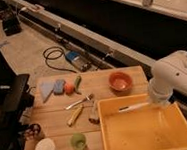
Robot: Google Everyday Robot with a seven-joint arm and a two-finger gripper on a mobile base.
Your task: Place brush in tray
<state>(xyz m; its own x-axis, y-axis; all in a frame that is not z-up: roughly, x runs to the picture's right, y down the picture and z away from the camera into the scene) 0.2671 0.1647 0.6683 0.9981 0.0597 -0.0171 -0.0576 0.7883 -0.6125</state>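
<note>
- Gripper [151,102] at tray's [185,127] far right rim, under the white arm [175,76].
- Brush [134,107] sticks out left from gripper, approx level, over tray's far end.
- Bowl [120,80] just beyond tray, on table [54,126].
- Spoon [79,101] left of tray.
</note>
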